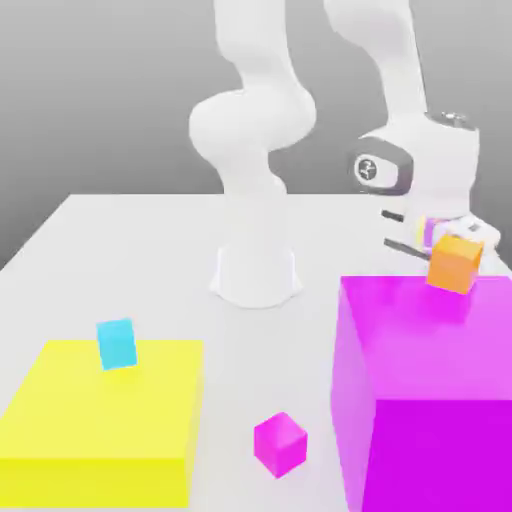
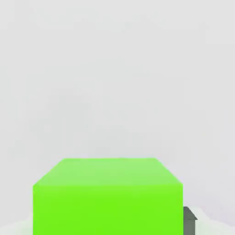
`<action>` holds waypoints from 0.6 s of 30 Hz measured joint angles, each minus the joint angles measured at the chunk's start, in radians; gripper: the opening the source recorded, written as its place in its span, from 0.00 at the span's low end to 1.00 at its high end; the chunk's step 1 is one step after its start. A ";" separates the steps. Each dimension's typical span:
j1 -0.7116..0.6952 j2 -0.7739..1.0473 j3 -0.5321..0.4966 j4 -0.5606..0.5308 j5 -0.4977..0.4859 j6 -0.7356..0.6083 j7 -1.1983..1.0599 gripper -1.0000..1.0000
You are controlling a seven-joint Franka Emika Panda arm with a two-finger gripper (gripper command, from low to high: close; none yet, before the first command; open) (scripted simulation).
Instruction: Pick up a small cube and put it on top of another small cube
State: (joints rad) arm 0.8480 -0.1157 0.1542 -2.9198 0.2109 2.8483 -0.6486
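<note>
The small orange cube (image 1: 456, 268) rests on the big magenta block, at the exterior view's right. It sits near the back edge of the big magenta block's (image 1: 430, 400) top. The fingers appear shut on a small green cube. A small cyan cube (image 1: 116, 343) stands on the big flat yellow block (image 1: 100, 420) at the exterior view's left. A small magenta cube (image 1: 279, 443) lies on the white table between the two big blocks.
The arm's white base (image 1: 256, 272) stands at the table's middle back. In the hand view the small bright green cube is held in my gripper, with a dark grey finger edge (image 2: 190, 220) beside it.
</note>
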 joint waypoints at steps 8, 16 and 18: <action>-0.010 -0.115 -0.117 0.205 0.292 -0.323 0.108 0.00; -0.177 -0.170 -0.344 0.422 0.446 -0.652 0.297 0.00; -0.250 -0.140 -0.397 0.438 0.402 -0.657 0.355 0.00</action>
State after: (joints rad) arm 0.5982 -0.2557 -0.2431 -2.4822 0.6125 2.1915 -0.2941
